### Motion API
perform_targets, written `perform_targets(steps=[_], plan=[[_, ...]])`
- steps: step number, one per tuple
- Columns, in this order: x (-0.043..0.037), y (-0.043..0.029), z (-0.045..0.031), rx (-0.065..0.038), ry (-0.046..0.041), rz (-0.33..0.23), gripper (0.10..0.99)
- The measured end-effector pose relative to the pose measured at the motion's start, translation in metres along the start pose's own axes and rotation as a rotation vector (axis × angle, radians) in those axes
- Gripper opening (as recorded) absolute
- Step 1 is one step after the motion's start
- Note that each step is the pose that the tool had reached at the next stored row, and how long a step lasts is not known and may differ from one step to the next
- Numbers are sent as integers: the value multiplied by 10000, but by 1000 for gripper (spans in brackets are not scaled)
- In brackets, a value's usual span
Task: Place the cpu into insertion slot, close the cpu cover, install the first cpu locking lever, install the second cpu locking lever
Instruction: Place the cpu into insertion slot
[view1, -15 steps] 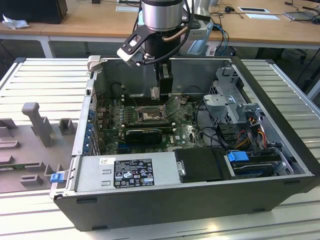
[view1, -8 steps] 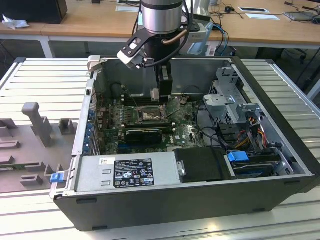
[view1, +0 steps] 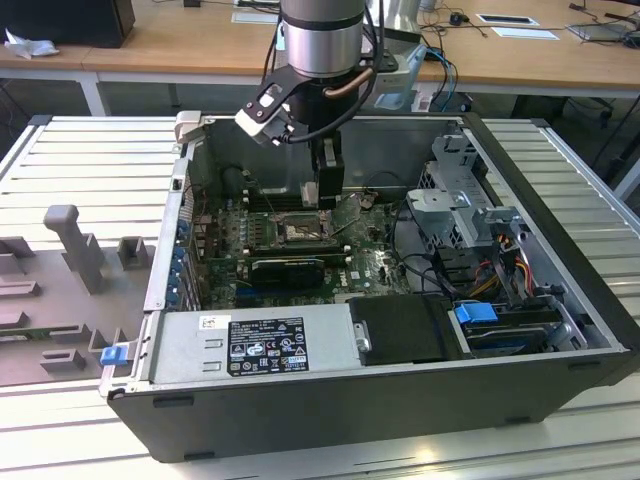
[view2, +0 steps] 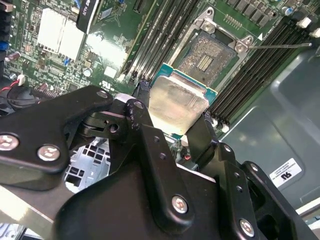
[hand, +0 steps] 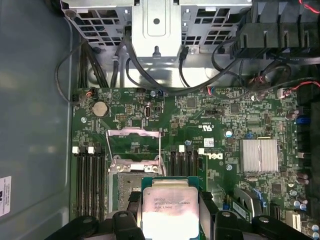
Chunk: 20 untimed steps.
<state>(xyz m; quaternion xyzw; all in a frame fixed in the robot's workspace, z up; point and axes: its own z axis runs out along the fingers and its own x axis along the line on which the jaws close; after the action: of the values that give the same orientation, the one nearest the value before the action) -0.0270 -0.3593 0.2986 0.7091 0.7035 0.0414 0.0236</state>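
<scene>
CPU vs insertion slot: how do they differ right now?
The cpu shows a pale silver metal top; the insertion slot shows a tan-grey contact field. The cpu is clamped in the pincer, off the green board; the insertion slot sits in that board, empty. Both are square.

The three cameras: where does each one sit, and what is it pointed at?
Exterior view: off the arm, looking down into the open computer case; the arm and gripper show.
First wrist view: on the arm, facing the circuit board; black fingers show.
Second wrist view: on the arm, angled along the fingers toward the socket.
Both wrist views share the gripped chip and the socket.
</scene>
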Motion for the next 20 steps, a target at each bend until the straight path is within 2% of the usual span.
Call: perform_targets(steps=[5, 11, 14, 20], plan=[[-2, -25, 73, 11, 2, -2, 541], [0, -43, 225, 11, 2, 3, 541], [72, -54, 312, 12, 3, 1, 541], [87, -88, 340, 10, 1, 0, 541]])
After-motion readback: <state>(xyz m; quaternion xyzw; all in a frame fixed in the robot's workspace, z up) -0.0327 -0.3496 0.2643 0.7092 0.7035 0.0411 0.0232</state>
